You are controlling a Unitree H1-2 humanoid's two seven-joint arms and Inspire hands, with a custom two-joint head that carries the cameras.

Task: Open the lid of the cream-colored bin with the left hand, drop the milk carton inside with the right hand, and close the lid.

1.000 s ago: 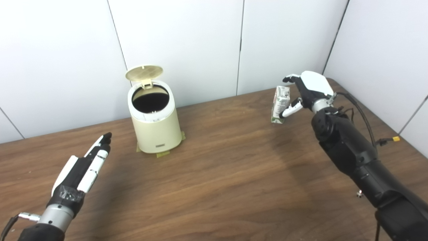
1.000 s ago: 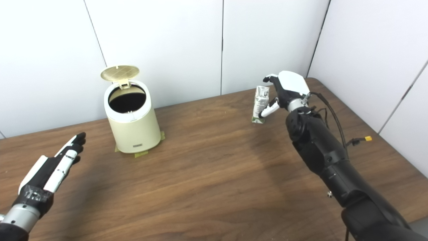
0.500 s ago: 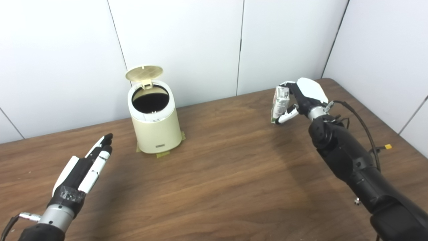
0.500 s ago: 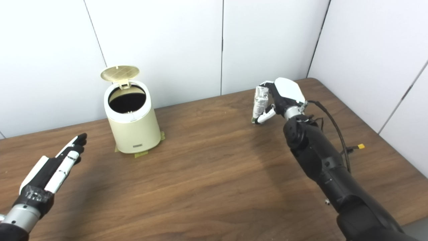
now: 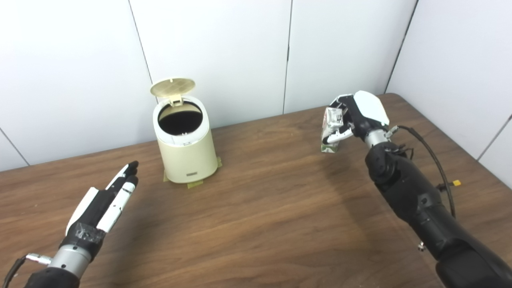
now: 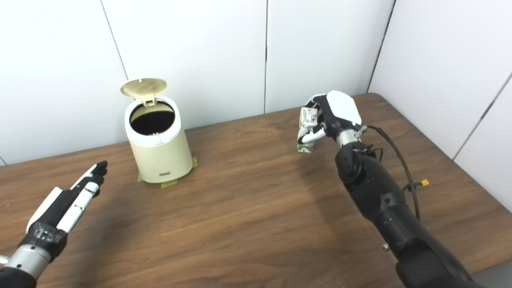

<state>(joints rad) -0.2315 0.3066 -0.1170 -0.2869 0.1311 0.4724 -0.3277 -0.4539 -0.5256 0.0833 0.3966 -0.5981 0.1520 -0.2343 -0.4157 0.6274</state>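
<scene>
1. Now the right hand (image 5: 360, 116) has its fingers (image 5: 335, 138) wrapped round the milk carton (image 5: 330, 132); a second ago they only touched its side, so the grasp has closed.
2. The carton leans a little, and whether its base is clear of the tabletop (image 5: 272, 208) cannot be told; it remains well apart from the bin (image 5: 186, 148), over on the right.
3. The lid (image 5: 173, 86) stands up at the back, as before, so the mouth is ready.
4. The left hand (image 5: 102, 206) waits near the bin, fingers straight and together, holding nothing, hardly moved.
5. Likely next: lift and carry leftward.
</scene>
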